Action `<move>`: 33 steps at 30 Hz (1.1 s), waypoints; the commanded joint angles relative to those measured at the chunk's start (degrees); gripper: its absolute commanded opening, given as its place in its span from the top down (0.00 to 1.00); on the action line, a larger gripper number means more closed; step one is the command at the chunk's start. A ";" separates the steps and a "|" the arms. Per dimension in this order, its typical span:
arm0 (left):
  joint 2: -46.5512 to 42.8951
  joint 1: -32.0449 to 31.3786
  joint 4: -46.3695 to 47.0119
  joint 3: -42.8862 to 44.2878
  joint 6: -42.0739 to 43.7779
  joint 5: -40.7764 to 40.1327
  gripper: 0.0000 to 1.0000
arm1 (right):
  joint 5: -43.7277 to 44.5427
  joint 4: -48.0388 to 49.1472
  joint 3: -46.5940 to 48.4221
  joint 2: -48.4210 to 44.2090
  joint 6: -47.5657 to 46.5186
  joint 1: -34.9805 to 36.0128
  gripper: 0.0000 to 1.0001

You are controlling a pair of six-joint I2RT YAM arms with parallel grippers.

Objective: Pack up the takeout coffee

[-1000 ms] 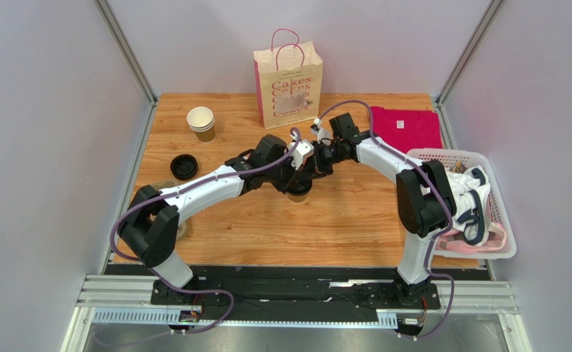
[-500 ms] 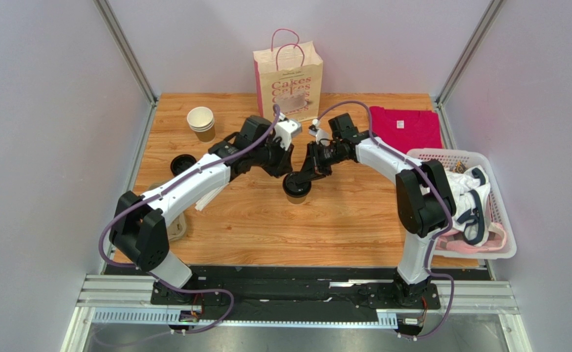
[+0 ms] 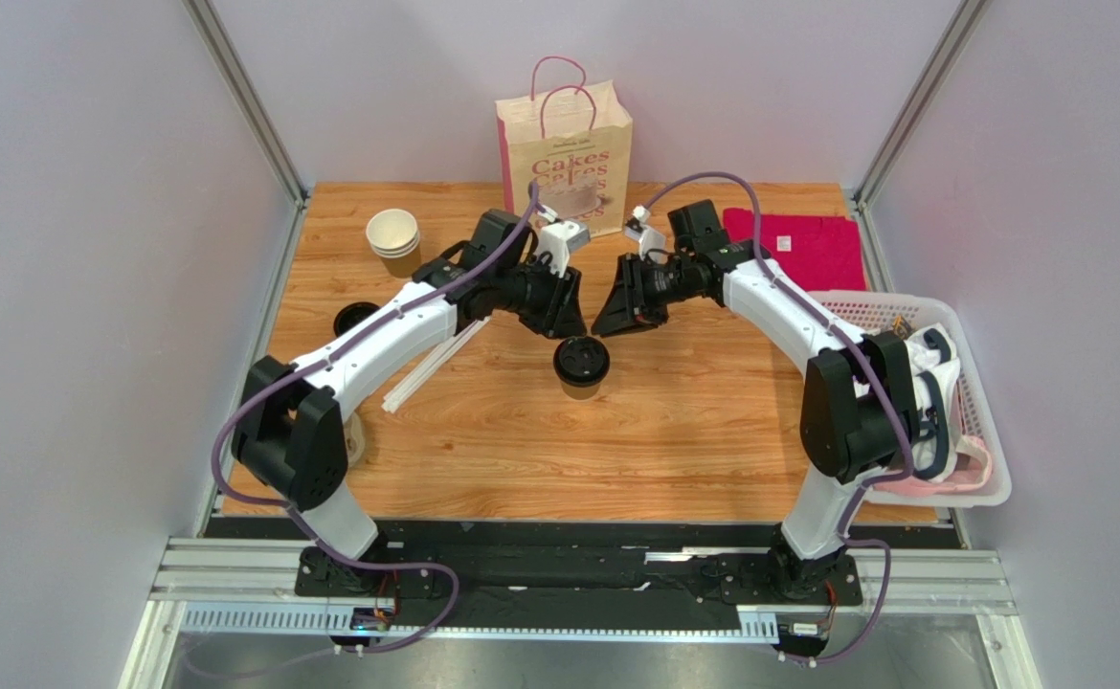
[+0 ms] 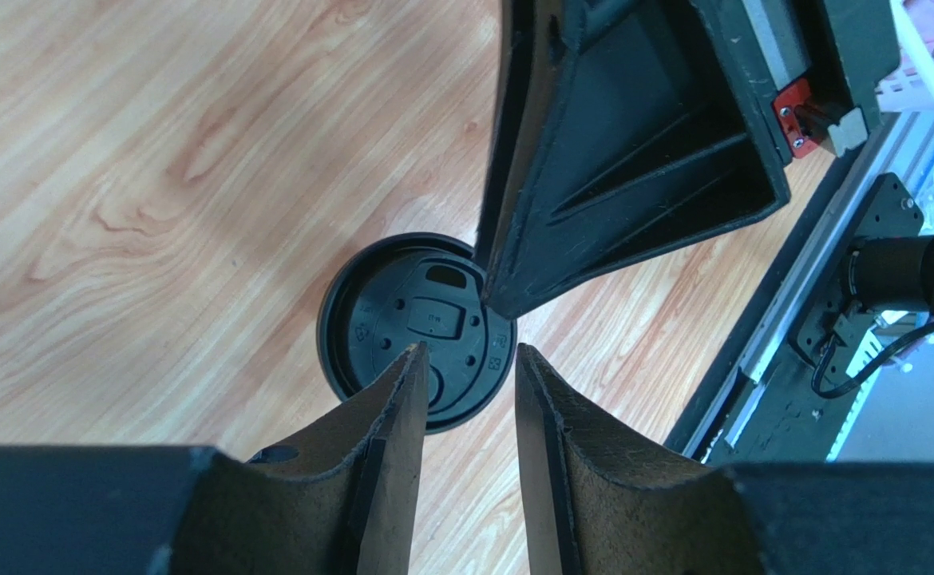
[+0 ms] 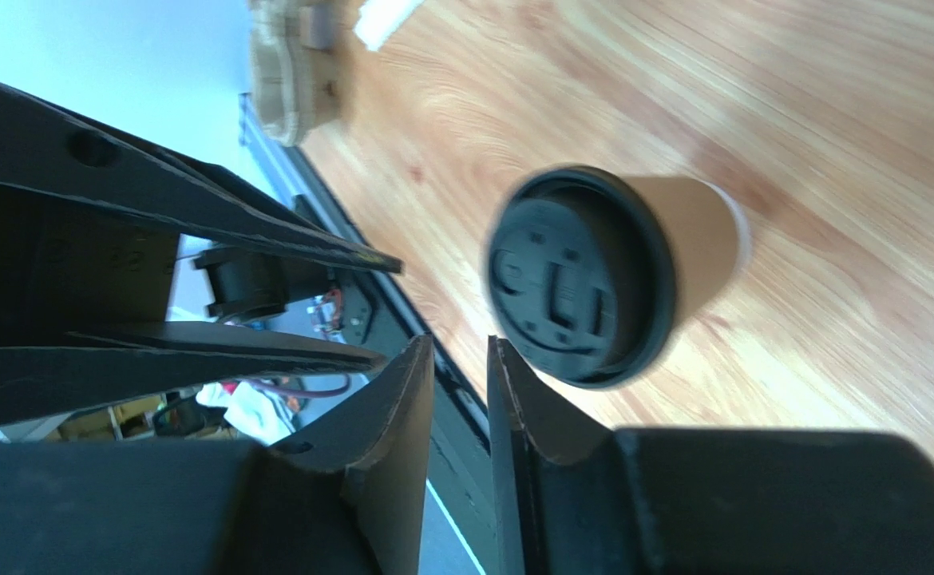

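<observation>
Centre of frame, top view: takeout coffee (image 3: 580, 362), lidded, upright on table (image 3: 695, 431), now released. Just beyond: left gripper (image 4: 469, 359), right gripper (image 5: 458, 347), both drawn back, jaws narrowly parted, empty. Upper centre: paper bag (image 3: 565, 148). Lidding judged done, bagging next

We count:
- lidded cup (image 3: 580, 362): one.
- open cups (image 3: 393, 234), nested: two we make out; cannot tell if more.
- black lids: two, one on lidded cup, one loose lid (image 3: 352, 317) on desk (image 3: 667, 431).
- bag (image 3: 563, 151): one.
- pink cloth (image 3: 799, 247): one.
- basket (image 3: 986, 481): one; clothes inside too jumbled for us to count.
- carrier (image 5: 298, 66): one.
- pincers: two, left pincer (image 4: 469, 353), right pincer (image 5: 460, 344).
</observation>
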 commanded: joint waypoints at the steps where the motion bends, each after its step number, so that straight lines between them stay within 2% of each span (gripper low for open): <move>1: 3.09 0.14 -0.62 2.31 -1.98 1.74 0.58 | 5.11 -4.04 -2.06 -1.62 -2.68 -0.16 0.69; 5: 2.49 1.54 0.34 0.38 -3.39 3.76 0.56 | 6.96 -7.64 -1.88 -1.36 -5.93 -0.25 0.68; 7: 1.17 2.25 0.42 -0.76 -3.57 4.99 0.45 | 6.88 -8.52 -1.79 -1.01 -6.73 -0.16 0.61; 8: 0.55 2.69 0.60 -1.63 -3.65 5.52 0.35 | 6.88 -9.22 -1.71 -0.66 -7.17 -0.16 0.53; 10: -1.55 4.35 0.69 -2.69 -3.74 6.66 0.33 | 6.88 -9.40 -1.88 -0.57 -7.43 -0.16 0.48; 11: -2.17 4.97 0.52 -3.57 -3.74 6.92 0.20 | 6.79 -9.49 -1.97 -0.57 -7.44 -0.16 0.47; 12: -3.48 6.37 0.17 -4.01 -3.74 7.36 0.17 | 6.70 -9.49 -1.88 -0.31 -7.44 -0.08 0.43; 21: -10.34 12.88 -4.93 -7.00 -2.51 8.95 0.16 | 5.56 -9.32 -0.74 2.77 -6.03 1.51 0.44; 33: -14.92 20.35 -5.73 -11.05 -4.97 9.83 0.16 | 3.54 -4.14 0.49 7.60 -0.32 3.53 0.46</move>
